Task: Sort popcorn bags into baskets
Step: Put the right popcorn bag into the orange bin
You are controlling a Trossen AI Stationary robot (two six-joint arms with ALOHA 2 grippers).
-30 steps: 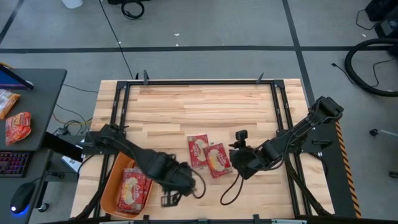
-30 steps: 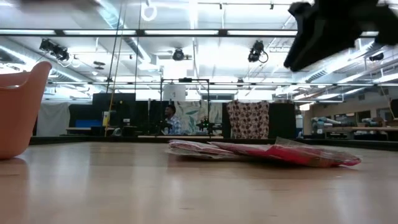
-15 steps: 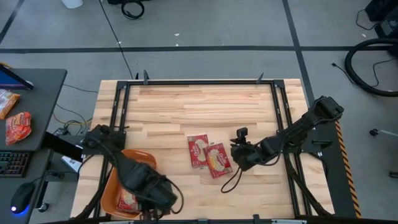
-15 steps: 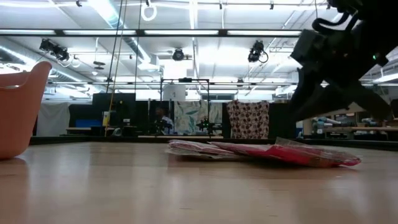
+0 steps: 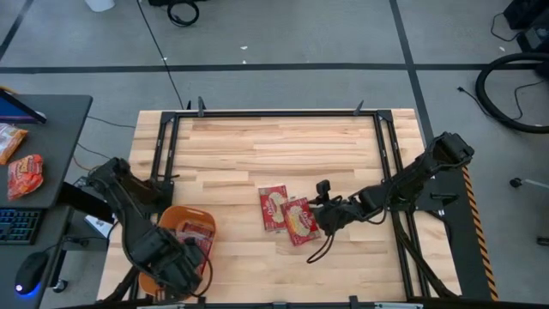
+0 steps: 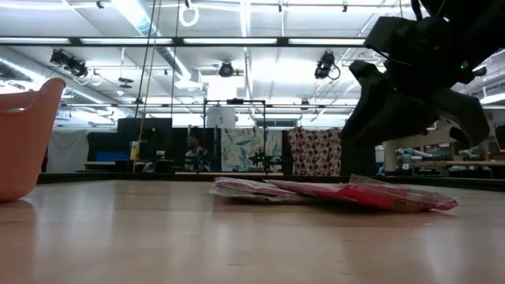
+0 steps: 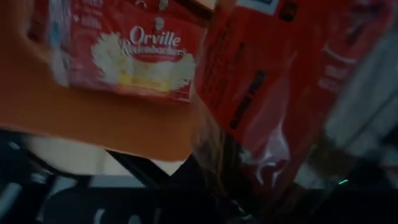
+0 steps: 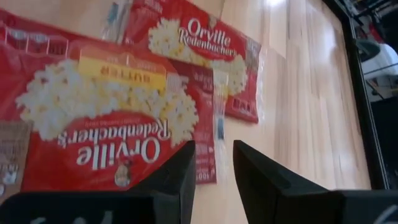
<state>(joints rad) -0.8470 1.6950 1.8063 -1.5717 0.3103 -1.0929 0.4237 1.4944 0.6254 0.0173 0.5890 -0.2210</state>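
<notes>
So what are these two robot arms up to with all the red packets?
They are sorting popcorn bags into an orange basket. The left claw is over the basket, holding a popcorn bag, with another bag already lying inside. The right claw, fingers open, is at the edge of the nearer of two bags lying on the wooden table.

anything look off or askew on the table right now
Nothing is spilled or damaged. The two popcorn bags on the table overlap and lie at slightly different angles, the right gripper beside them. The left gripper holds another bag over the orange basket.
</notes>
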